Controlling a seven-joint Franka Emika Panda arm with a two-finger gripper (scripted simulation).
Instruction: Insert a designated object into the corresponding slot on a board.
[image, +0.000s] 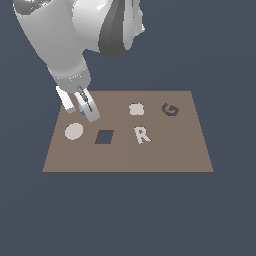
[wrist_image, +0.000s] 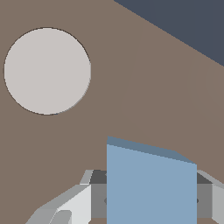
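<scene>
Blue block fills the near part of the wrist view, sitting between the tool's fingers; a finger shows on each side of it, flush against its faces. Read that as clamped on the block. In the exterior view your tool hangs low over the board, and only a sliver of blue shows between the fingers.

Nearby: pale disc lies just beside the tool, toward the camera. Same disc shows on the brown surface in the wrist view.

Key relation: square hole lies toward the exterior view's right of the tool and nearer the camera, past the disc. Its outline sits slightly slanted, so you will likely need a small twist to square the block's edges to it before lowering.

Farther out: white R, dark G, a small white piece between tool and G. Board rests on the dark worktop.
</scene>
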